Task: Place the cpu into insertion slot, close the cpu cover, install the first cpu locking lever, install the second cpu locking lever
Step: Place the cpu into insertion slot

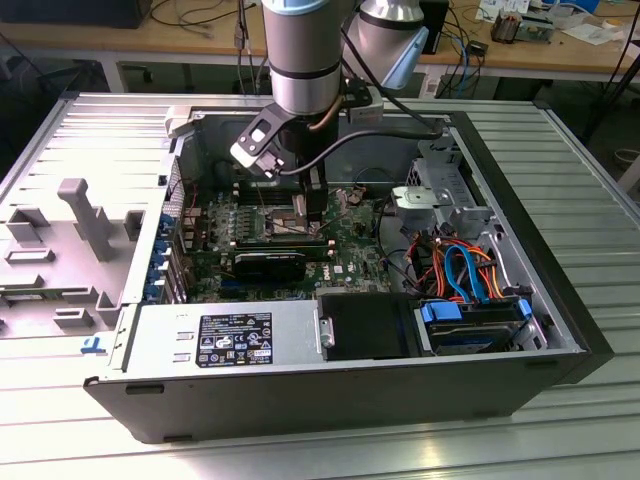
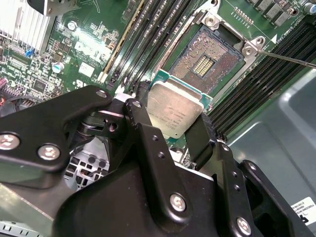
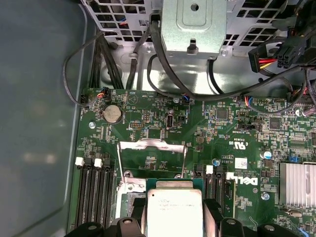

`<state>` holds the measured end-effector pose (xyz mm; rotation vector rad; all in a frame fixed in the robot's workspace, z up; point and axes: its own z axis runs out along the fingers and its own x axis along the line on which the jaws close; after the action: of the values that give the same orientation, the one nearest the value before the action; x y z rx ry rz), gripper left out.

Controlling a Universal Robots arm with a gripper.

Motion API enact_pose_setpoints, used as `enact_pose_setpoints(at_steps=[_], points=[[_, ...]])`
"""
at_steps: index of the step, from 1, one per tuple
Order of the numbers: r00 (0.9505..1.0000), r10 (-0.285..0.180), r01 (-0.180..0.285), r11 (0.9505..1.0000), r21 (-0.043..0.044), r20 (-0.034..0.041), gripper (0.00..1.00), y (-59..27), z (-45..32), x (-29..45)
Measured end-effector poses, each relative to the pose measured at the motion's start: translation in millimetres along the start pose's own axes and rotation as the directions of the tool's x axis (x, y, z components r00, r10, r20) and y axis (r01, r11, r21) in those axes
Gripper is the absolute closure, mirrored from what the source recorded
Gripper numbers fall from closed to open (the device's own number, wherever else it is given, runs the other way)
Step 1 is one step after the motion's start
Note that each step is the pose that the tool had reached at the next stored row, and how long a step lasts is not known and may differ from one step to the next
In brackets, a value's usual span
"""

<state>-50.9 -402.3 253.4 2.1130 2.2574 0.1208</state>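
Pincer [image 2: 173,121] clamped on cpu [image 2: 174,106], fingers [image 2: 199,139] on two opposite edges, metal top up; I judge this keeps chip level. Cpu hangs over board [image 2: 74,54], partly over corner of insertion slot [image 2: 205,61], not seated. Cpu cover [image 3: 152,144] stands open, slot free.

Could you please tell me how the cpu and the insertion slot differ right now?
The cpu has a dull silvery top; the insertion slot has a dark, pin-dotted centre. The cpu is clamped in the gripper, not yet seated; the insertion slot sits fixed in the green board, uncovered and empty. Both are square and similar in size.
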Motion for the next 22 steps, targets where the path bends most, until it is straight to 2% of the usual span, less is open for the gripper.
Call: enact_pose_setpoints(at_steps=[7, 22], points=[[0.9973, 0.073, -0.073, 0.9974, -0.0015, 0.0064, 0.45, -0.1, 1.3, 0.1], [0.9973, 0.073, -0.073, 0.9973, -0.0016, 0.0064, 0.45, -2.1, 1.2, 0.2]])
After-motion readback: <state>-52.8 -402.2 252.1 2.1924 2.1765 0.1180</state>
